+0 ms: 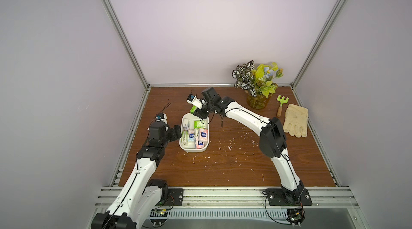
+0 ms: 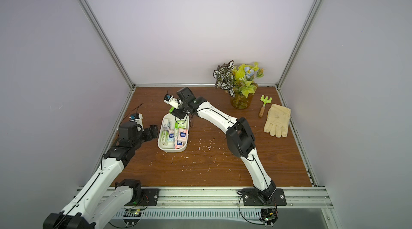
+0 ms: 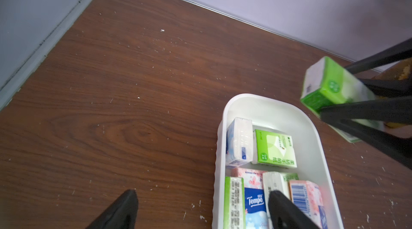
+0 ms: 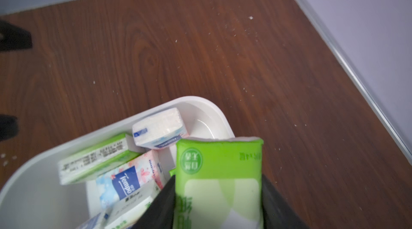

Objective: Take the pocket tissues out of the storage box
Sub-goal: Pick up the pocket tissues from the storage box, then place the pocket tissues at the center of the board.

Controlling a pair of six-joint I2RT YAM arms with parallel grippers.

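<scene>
Packet [image 4: 218,161] apparently within right pincer [image 4: 217,191]

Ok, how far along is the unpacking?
Early. Done: no packet lies on the brown wooden table yet. In hand: right gripper holds one green-and-white tissue packet above the white plastic storage box. To do: the other packets inside; left gripper open at its side.

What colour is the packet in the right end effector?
Green and white; the packet shows best in the right wrist view.
</scene>
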